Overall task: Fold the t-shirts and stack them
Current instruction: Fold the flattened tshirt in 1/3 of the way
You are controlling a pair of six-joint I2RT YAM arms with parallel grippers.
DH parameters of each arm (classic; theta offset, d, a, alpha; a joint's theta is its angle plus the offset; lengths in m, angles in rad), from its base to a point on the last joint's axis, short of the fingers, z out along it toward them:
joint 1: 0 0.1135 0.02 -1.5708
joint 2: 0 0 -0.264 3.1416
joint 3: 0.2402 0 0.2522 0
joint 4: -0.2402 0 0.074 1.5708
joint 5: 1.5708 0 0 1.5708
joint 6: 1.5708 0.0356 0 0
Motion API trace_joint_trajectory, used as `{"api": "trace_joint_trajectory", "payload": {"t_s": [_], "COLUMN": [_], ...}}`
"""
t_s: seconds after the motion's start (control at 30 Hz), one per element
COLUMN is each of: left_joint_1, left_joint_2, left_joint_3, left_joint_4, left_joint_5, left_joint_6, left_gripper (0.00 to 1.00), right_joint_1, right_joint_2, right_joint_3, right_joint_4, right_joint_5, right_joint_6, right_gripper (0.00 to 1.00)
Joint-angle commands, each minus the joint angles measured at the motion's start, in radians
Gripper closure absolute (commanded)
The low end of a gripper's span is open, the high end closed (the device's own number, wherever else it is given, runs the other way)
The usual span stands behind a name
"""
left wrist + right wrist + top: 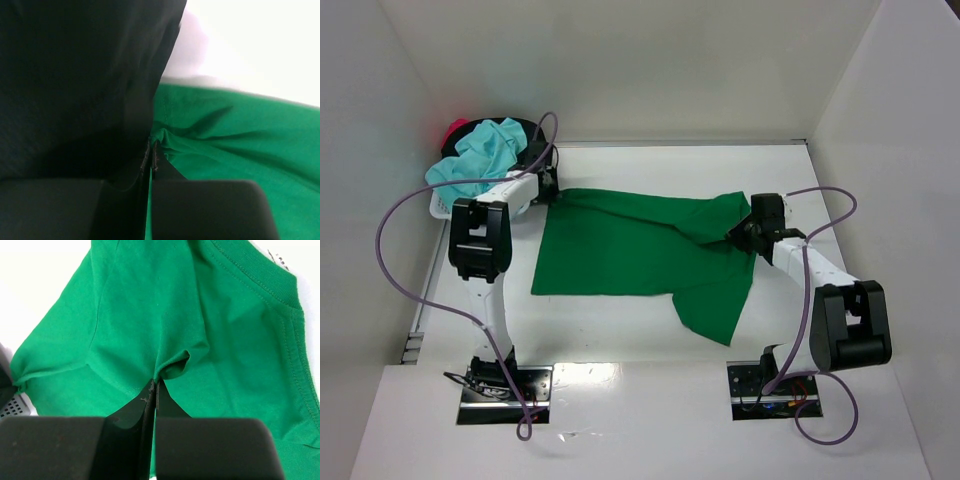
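A bright green t-shirt (630,250) lies spread on the white table, its right part bunched and draped toward the front. My left gripper (548,188) is shut on the shirt's far left corner; the left wrist view shows a pinch of green cloth (165,137) between its closed fingers. My right gripper (738,232) is shut on a fold of the shirt near its right side; the right wrist view shows the fold (172,365) held at the fingertips, with the collar (260,275) beyond. A light turquoise shirt (480,155), a black one (525,130) and a red/pink one (455,128) lie piled at the far left.
A small white basket (440,205) holds the pile of other shirts at the far left, just behind my left arm. White walls close in the table on the left, back and right. Purple cables loop off both arms.
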Motion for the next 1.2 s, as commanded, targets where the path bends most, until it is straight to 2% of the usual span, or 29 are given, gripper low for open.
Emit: {"api": "trace_joint_trajectory", "payload": {"t_s": [0.0,0.33,0.53,0.73,1.03,1.17], "left_joint_1": [0.01,0.01,0.01,-0.001,-0.001,-0.001], "left_joint_2": [-0.075,-0.127,-0.222,-0.273,-0.196,-0.151], "left_joint_3": [-0.041,-0.103,-0.135,-0.17,-0.083,-0.003], "left_joint_4": [0.002,0.002,0.002,-0.008,-0.008,-0.03], "left_joint_5": [0.002,0.002,-0.009,-0.096,-0.217,-0.208], "left_joint_6": [-0.013,-0.035,-0.035,-0.01,0.068,0.068], "left_gripper": [1.0,1.0,1.0,1.0,1.0,1.0], "right_joint_1": [0.001,-0.05,-0.1,-0.131,-0.131,-0.14], "right_joint_2": [0.008,0.017,0.008,0.018,0.092,0.15], "right_joint_3": [0.013,0.073,0.114,0.171,0.211,0.289], "right_joint_4": [0.004,-0.005,-0.023,-0.023,-0.003,-0.003], "right_joint_5": [0.04,0.052,0.034,0.02,-0.019,-0.029], "right_joint_6": [0.003,-0.03,-0.07,-0.101,-0.121,-0.132], "right_gripper": [1.0,1.0,1.0,1.0,1.0,1.0]}}
